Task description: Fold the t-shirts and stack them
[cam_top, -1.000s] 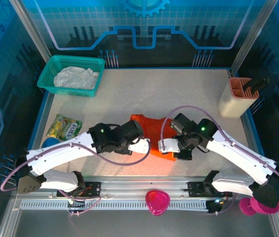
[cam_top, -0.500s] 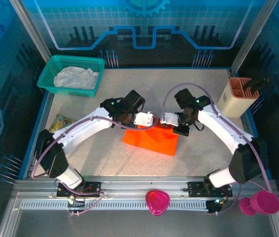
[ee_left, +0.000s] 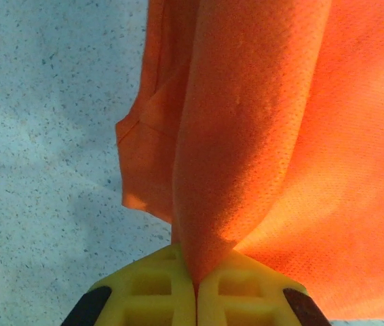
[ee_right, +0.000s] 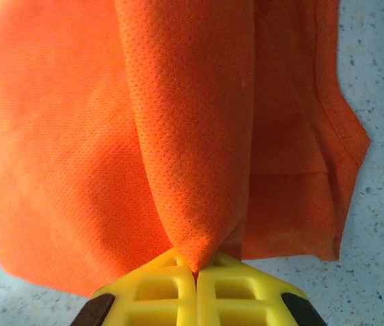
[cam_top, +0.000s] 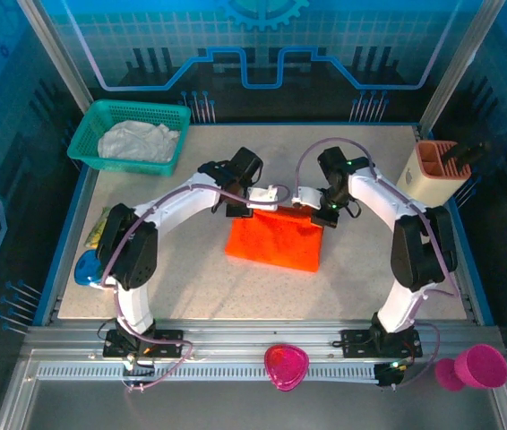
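Overhead overview; wrist close-ups on orange t-shirt (cam_top: 273,240)

I am finding open table (cam_top: 236,291) along the near edge. The orange t-shirt (cam_top: 276,240) is filling the middle, a basket (cam_top: 81,143) the far-left corner.

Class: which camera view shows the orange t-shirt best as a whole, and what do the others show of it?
The top external view: the whole orange t-shirt is seen folded on the table. The wrist views give close-ups of its cloth pinched in the shut left claw and right claw.
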